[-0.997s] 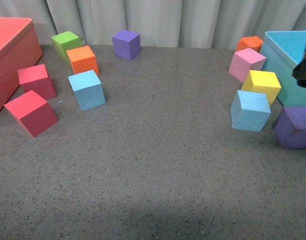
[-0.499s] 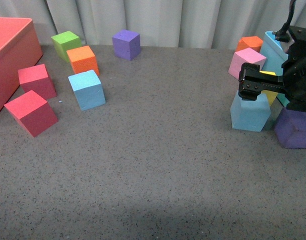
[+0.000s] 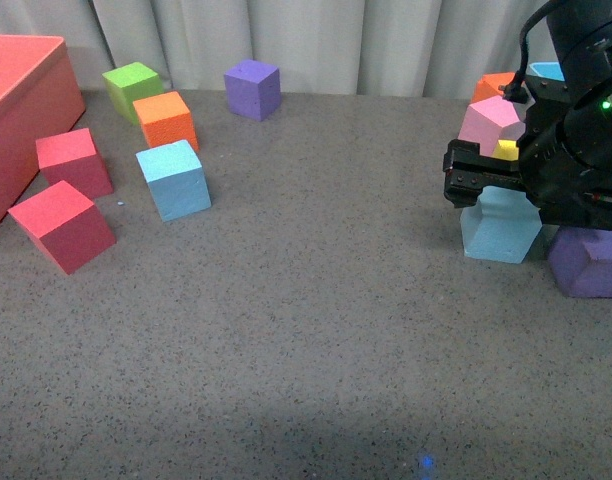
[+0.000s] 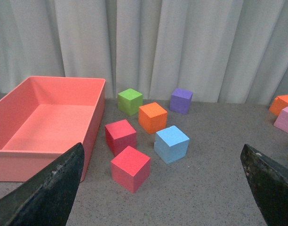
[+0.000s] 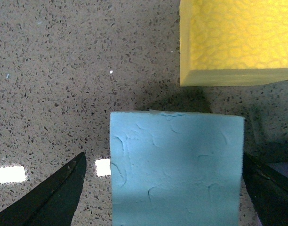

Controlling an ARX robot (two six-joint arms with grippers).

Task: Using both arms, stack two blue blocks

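Note:
One blue block [image 3: 173, 178] sits at the left of the table and shows in the left wrist view [image 4: 171, 143] too. The other blue block [image 3: 498, 232] sits at the right. My right gripper [image 3: 496, 190] is open, directly above this block. In the right wrist view the block [image 5: 177, 165] lies between the spread fingers [image 5: 54, 197], with a gap on each side. My left gripper [image 4: 160, 197] is open and empty, well back from the left blue block. The left arm is out of the front view.
A yellow cube [image 3: 506, 150], pink cube [image 3: 491, 120], purple cube [image 3: 588, 262] and turquoise bin [image 3: 548, 72] crowd the right blue block. Two red cubes [image 3: 62, 225], an orange cube [image 3: 166, 120] and a red bin [image 3: 26, 110] stand by the left one.
My right arm has come in from the right edge and moved left over the right blue block, now covering its top. The blocks have not moved.

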